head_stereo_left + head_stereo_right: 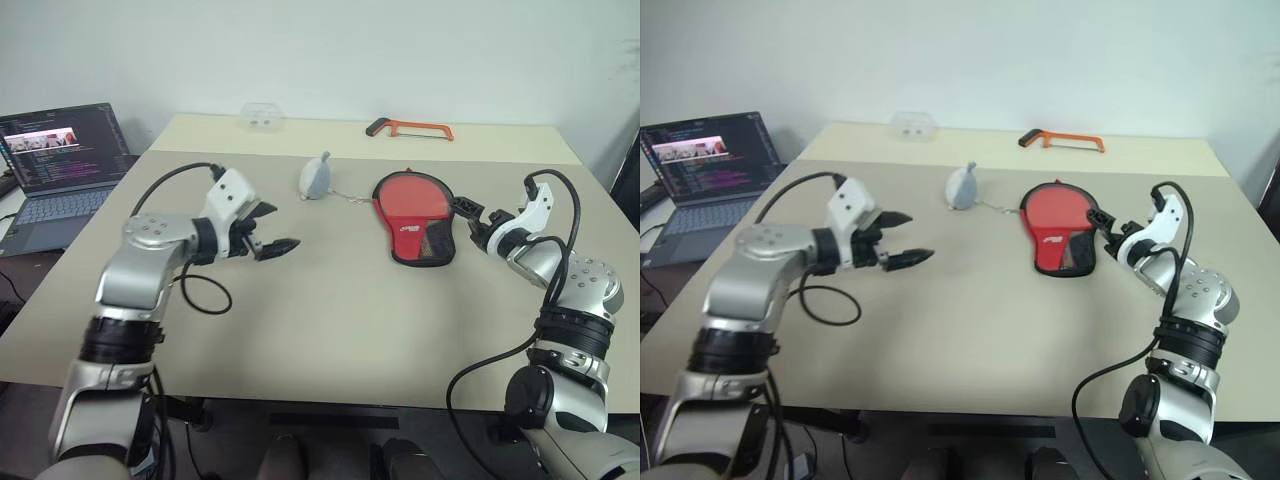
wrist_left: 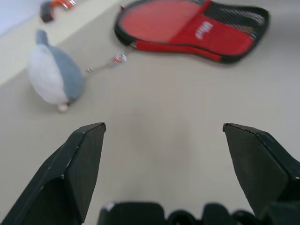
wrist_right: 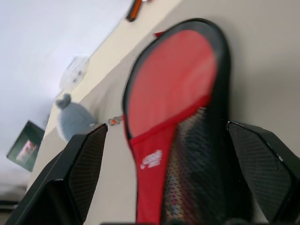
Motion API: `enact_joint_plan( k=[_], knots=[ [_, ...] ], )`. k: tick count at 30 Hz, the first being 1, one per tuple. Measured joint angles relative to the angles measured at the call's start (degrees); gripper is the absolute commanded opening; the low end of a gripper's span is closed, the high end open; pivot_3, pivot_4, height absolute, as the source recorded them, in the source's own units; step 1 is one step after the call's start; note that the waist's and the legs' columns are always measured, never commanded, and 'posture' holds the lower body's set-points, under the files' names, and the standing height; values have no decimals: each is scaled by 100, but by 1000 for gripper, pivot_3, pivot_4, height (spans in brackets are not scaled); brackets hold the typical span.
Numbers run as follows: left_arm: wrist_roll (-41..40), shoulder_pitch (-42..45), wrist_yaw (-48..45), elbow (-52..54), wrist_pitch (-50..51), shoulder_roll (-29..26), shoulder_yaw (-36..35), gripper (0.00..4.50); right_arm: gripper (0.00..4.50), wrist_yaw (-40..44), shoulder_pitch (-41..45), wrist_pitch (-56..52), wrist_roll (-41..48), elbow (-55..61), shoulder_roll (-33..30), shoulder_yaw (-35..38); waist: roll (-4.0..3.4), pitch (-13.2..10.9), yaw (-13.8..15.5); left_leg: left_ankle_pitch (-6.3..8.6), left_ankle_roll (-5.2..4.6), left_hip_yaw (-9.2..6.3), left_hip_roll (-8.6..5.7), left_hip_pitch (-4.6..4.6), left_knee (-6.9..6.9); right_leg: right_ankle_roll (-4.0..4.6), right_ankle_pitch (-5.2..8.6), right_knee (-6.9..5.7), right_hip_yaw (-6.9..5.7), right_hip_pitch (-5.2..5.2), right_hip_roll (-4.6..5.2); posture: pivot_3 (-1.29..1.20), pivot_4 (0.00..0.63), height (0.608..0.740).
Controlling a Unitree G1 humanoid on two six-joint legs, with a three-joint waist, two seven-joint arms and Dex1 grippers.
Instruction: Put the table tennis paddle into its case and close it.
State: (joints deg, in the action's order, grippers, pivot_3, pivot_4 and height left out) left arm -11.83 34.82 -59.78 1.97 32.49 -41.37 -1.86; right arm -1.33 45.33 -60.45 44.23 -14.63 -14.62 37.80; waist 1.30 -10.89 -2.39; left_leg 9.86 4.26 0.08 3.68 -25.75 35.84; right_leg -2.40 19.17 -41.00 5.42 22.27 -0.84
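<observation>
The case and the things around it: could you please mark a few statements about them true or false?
1. The case lies flat on the table. True.
2. The left gripper holds the case. False: it is open, apart from it.
3. The hacksaw lies on top of the case. False: it lies farther back.
4. The grey pouch lies beside the case. True.
5. The right gripper is open. True.

The case (image 1: 413,220) is red with black edging, dark mesh and white lettering. The small pouch (image 1: 315,177) is grey and white, the hacksaw (image 1: 412,128) orange, the bench (image 1: 330,310) beige.
</observation>
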Motion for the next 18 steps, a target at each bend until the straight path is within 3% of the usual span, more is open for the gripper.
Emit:
enact_joint_plan(
  k=[7, 18],
  knots=[
    [-848, -664, -280, 1190, 328, -363, -310, 4466, 4500, -243, -223, 54, 233, -103, 330, 192, 0, 0, -79, 0, 0, -1, 0, 1, 1, 0, 0, -2, 0, -2, 0, 0, 150, 740],
    [-1111, -850, -150, 1441, 609, -775, -308, 4466, 4500, -257, -601, 272, 446, -40, 618, 106, 0, 0, -91, 1, -1, 0, 0, 4, -1, -1, 0, 0, 2, -2, -2, 0, 150, 740]
  ],
)
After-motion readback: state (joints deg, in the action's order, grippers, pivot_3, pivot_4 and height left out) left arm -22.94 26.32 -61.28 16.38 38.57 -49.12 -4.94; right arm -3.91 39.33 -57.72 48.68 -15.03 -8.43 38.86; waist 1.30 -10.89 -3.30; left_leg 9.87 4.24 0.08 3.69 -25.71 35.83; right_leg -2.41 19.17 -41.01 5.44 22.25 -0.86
